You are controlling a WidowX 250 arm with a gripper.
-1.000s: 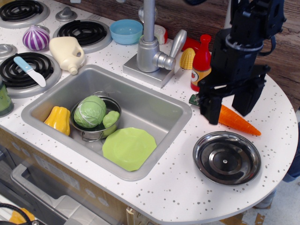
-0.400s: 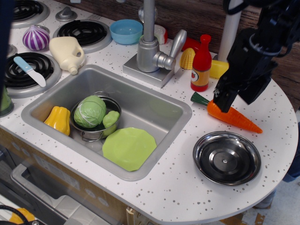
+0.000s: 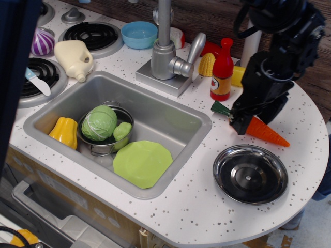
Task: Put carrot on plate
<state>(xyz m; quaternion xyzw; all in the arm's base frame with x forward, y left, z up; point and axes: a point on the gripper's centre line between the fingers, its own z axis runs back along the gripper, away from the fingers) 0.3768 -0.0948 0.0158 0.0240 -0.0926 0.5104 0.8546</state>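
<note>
Gripper point(image 3: 242, 124) parked right on the carrot point(image 3: 265, 132), plate point(image 3: 142, 163) sitting down in the sink point(image 3: 170, 111).

The carrot is laid flat on the counter point(image 3: 196, 206), just above the silver dish point(image 3: 250, 173), green tip pointed at the sink. Its thick end is covered by the black gripper, so whether the jaws are actually pinching it can't be told from here. The green plate is leaned in the sink's near corner, beside the strainer with the cabbage point(image 3: 99, 123).

The carrot point(image 3: 265, 132), orange and tapered with a dark green stem tip, is laid flat on the speckled counter right of the sink, its middle partly hidden. The plate point(image 3: 143, 163), light green and many-sided, is tilted against the sink's front wall.
</note>
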